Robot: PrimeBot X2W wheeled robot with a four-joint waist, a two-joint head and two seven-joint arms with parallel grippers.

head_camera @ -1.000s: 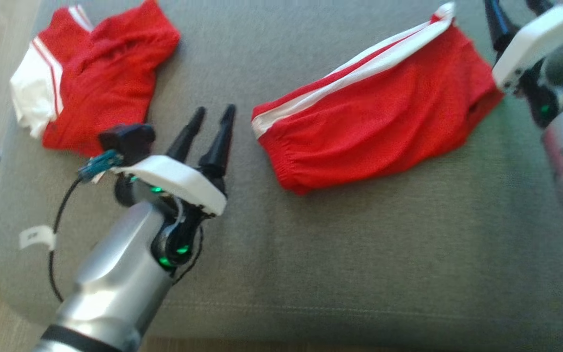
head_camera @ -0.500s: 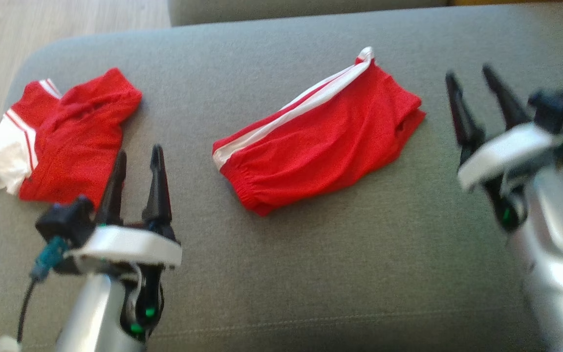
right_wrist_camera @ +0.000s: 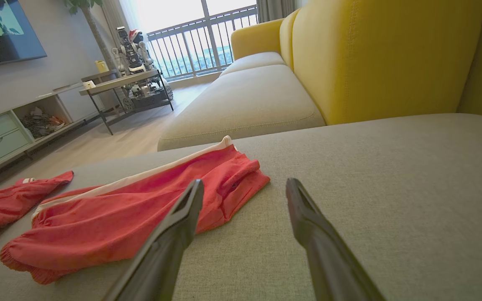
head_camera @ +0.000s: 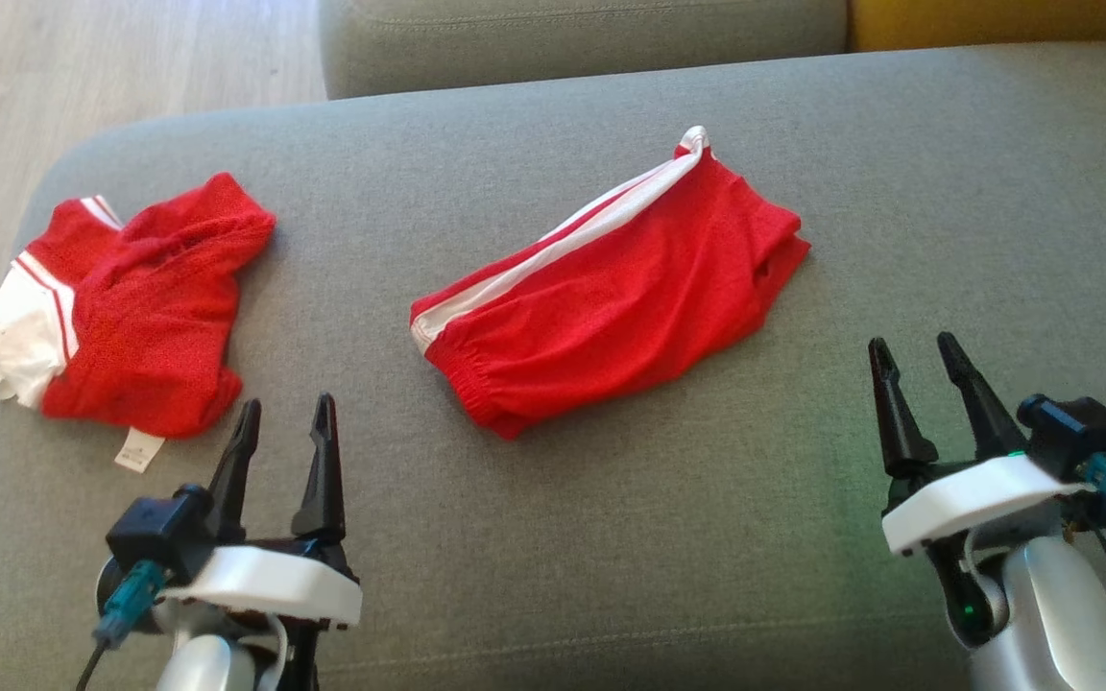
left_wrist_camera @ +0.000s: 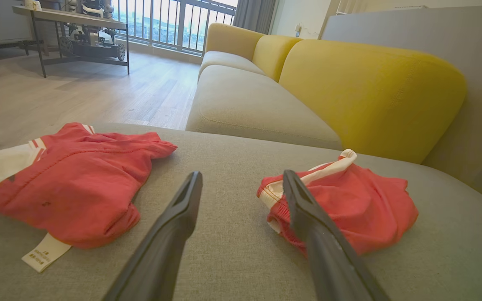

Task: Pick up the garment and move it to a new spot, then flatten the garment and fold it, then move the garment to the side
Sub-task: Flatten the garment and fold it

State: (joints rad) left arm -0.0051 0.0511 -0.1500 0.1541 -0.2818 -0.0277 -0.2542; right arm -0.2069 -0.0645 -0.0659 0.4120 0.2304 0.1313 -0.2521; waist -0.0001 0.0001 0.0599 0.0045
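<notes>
The red shorts are lying in the middle of the grey sofa cushion. They are looking rumpled and bunched, with the white side stripe running along their far edge and the gathered waistband pointing near-left. A red and white shirt is sitting well apart from them at the far left of the cushion, loosely folded, its label sticking out on the near side.

Judging by this, the flattening and folding of the shorts are looking still to be done. The move to the side is looking still to come after that, since the shorts are occupying the centre and not the edge. I cannot tell for certain which of the two is the task's garment.

Both sets of jaws are standing wide apart and holding nothing. The left jaws are hovering over the near-left of the cushion, just near of the shirt. The right jaws are hovering near-right, apart from the shorts.

Compared with a second ago, the head camera is now looking from further back, so more cushion and floor are showing. Then the left jaws were reaching up between the two garments and the right arm was beside the shorts' right end. Now both are pulled back to the near edge. The garments themselves are not appearing to have shifted.
</notes>
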